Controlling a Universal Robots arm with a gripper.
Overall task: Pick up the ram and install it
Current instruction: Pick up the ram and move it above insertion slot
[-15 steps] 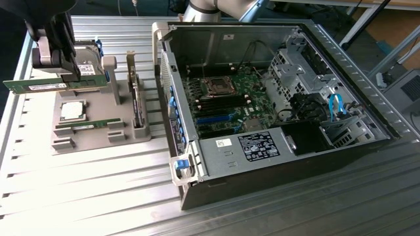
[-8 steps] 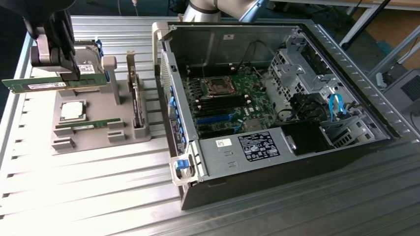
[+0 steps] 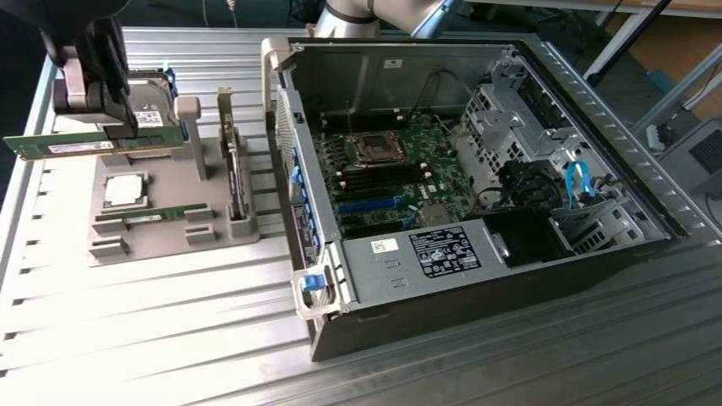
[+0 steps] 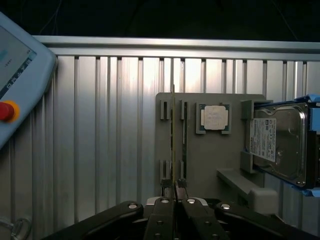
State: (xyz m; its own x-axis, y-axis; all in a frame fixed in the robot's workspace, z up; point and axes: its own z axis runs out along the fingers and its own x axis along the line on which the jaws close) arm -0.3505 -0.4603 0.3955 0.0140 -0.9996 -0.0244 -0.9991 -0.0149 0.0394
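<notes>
The hand [image 3: 117, 128] is pinching narrow on the ram [image 3: 68, 146], holding the green stick by its upper edge with its long axis lying level, running toward the computer case [image 3: 474, 279]; in the wrist view the hand [image 4: 173, 189] is showing the ram [image 4: 173, 140] edge-on as a thin line between the fingers. The ram is hanging well apart from the case, off its handled side toward the exterior view's left, over a grey holder [image 3: 169, 245] that is sitting on the desk [image 3: 135, 338] just beside the case. The memory slots [image 3: 358, 180] are lying inside the case, so the ram's target is sitting toward the exterior view's right of the hand and lower down; the slots seem to be running roughly the same way as the stick, though that is a judgement. White labels are showing on the ram, the hard drive [image 4: 280, 142] and the power supply [image 3: 445, 252]; their writing is too small to read.
</notes>
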